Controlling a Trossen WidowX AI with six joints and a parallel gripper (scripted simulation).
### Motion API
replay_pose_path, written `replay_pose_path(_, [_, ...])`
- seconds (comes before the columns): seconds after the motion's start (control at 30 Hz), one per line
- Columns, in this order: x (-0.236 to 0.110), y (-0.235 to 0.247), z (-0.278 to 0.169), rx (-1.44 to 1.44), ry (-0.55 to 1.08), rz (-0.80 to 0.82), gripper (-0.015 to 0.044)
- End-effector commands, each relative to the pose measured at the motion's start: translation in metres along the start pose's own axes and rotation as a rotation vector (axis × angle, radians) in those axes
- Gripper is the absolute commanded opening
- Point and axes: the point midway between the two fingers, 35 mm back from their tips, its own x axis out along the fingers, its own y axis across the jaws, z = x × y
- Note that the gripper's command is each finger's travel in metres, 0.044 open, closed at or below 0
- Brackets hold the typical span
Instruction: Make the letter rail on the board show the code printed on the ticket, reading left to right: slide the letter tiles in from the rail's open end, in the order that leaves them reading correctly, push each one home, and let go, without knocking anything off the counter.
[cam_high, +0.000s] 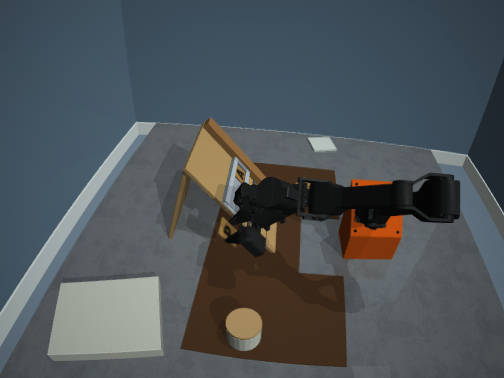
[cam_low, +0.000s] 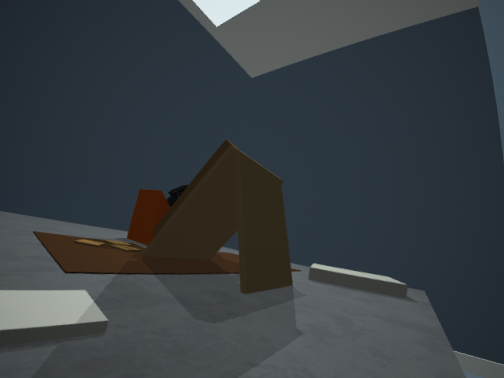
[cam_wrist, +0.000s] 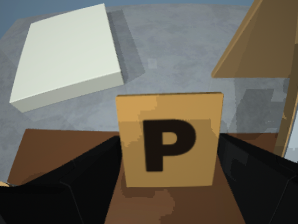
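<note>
My gripper is shut on a wooden tile marked P, which is upright and faces the wrist camera. In the top view it is held beside the near end of the pale rail on the sloping board. A tile marked A sits in the rail; the arm hides part of the rail. In the exterior view the board shows from behind and hides the gripper. Loose tiles lie on the brown mat. I see no readable ticket code.
A round wooden-topped cylinder stands on the mat. A large white slab lies beside it, and a small white plate lies at the back. The board's leg props it. The arm's orange base stands right.
</note>
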Motion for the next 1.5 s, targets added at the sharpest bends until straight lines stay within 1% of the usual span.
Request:
replay_pose_path(0.0, [0.001, -0.005, -0.004, -0.001, 0.010, -0.002, 0.0000])
replay_pose_path(1.47, [0.001, -0.027, -0.002, -0.002, 0.010, -0.003, 0.0000])
